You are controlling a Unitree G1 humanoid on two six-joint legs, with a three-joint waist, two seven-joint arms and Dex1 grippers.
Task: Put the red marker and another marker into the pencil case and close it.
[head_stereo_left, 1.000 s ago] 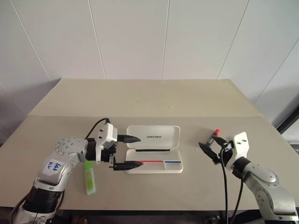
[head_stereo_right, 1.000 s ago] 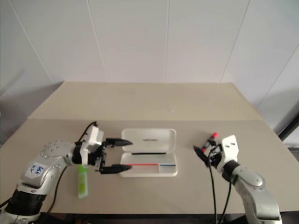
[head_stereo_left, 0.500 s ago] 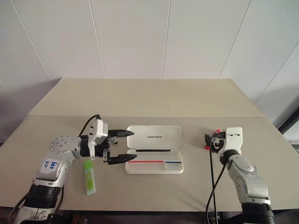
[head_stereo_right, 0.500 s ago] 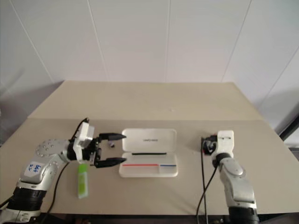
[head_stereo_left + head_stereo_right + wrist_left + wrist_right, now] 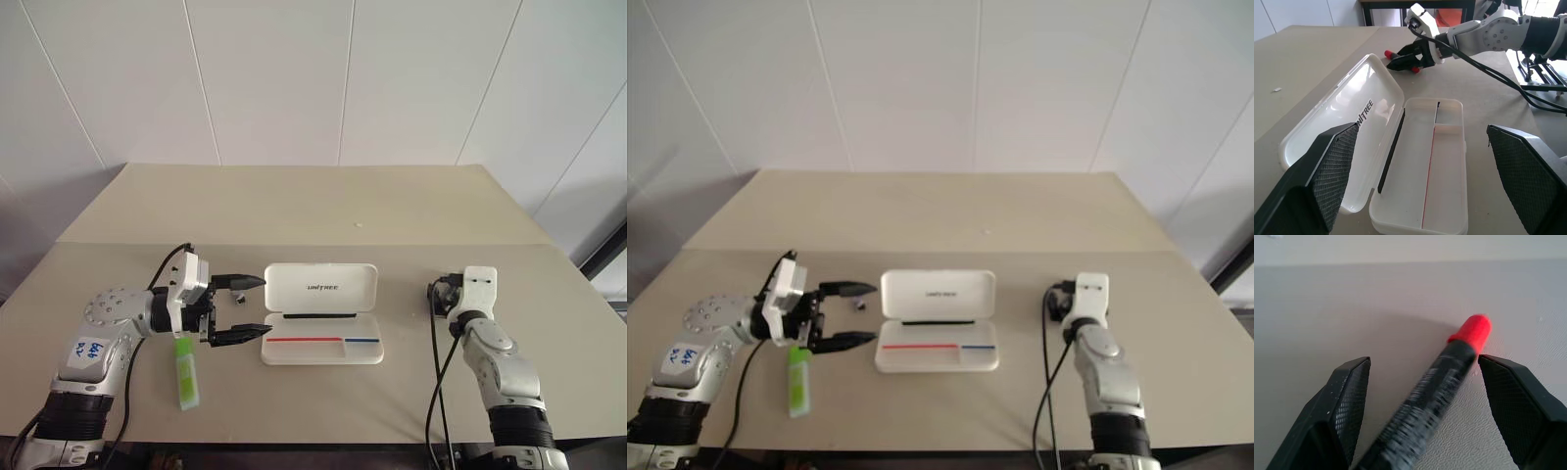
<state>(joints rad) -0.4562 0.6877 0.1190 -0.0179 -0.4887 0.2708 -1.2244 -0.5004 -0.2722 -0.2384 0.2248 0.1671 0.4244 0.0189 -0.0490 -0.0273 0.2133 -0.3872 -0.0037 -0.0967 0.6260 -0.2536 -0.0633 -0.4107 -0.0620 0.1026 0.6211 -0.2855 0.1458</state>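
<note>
One beige table (image 5: pixel 294 211) before white panelled wall (image 5: pixel 294 78).

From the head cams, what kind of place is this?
Likely a lab test bench: a bare beige table against white wall panels, set with only a pencil case and markers.

Left end effector (image 5: pixel 245 306) points level toward the right arm, fingers spread; right end effector (image 5: pixel 1400 59) reaches forward, fingers apart
</note>
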